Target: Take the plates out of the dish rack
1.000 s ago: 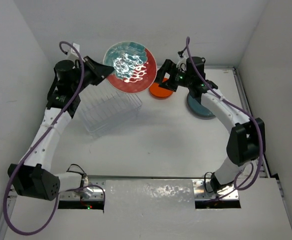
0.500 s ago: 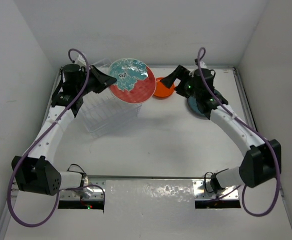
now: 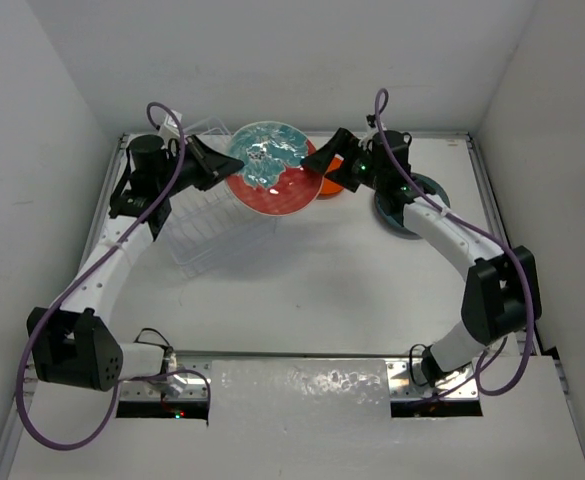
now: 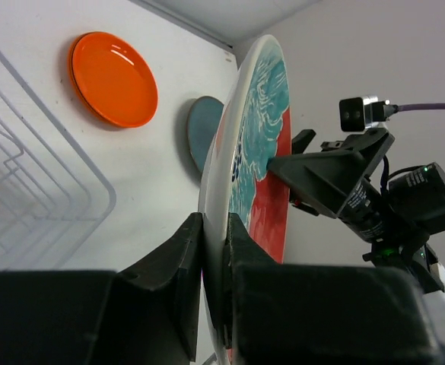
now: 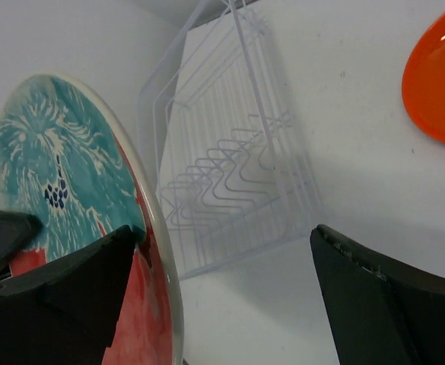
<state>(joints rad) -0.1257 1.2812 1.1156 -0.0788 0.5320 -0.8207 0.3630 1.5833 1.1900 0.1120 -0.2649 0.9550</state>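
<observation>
My left gripper [image 3: 210, 162] is shut on the rim of a red plate with a teal splash pattern [image 3: 272, 172] and holds it in the air, tilted, just right of the clear dish rack [image 3: 217, 225]. The left wrist view shows that plate [image 4: 256, 137] edge-on, pinched between my left gripper's [image 4: 216, 251] jaws. My right gripper [image 3: 324, 160] is open at the plate's right rim. In the right wrist view its jaws [image 5: 230, 296] stand wide apart, with the plate [image 5: 77, 198] against the left finger. An orange plate [image 3: 332, 186] and a dark teal plate [image 3: 414, 212] lie on the table.
The rack [image 5: 237, 175] shows no plates in its wire slots. The orange plate [image 4: 114, 78] and the teal plate [image 4: 201, 138] lie near the back wall, the teal one partly under my right arm. White walls close in on three sides.
My left gripper has brought the red and teal plate down and to the right. My right gripper has stayed near the held plate's rim.
</observation>
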